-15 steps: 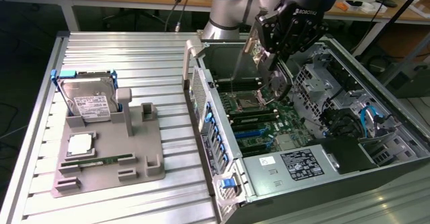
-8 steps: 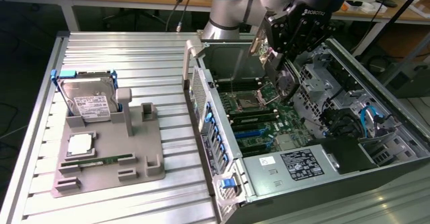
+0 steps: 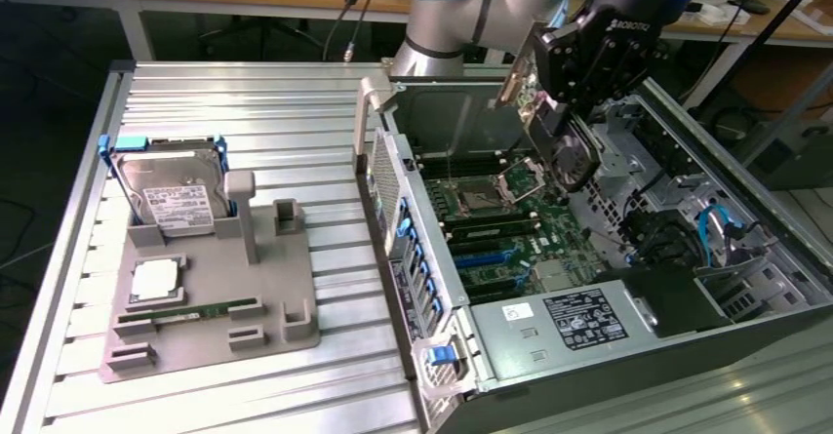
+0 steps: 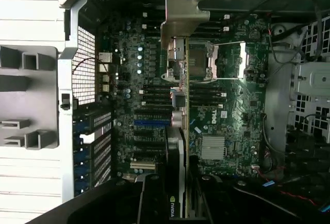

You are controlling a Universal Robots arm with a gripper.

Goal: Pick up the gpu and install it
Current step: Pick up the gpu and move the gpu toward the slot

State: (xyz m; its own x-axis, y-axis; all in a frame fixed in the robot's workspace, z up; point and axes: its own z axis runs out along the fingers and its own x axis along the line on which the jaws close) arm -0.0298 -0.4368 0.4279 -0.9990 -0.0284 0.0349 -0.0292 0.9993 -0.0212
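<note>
Over the open case (image 3: pixel 612 368), the hand (image 3: pixel 571 122) grips the gpu (image 4: pixel 178 100) lengthwise, bracket (image 4: pixel 181 17) end pointing away.

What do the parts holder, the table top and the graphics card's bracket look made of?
Parts holder: looks like plastic; matte grey, with blocky, moulded-looking slots.
Table top: probably aluminium; bare silver ribbed slats with a soft glare.
Bracket on the graphics card: likely sheet metal; pale beige-silver, thin, with a bent tab at the end.
</note>
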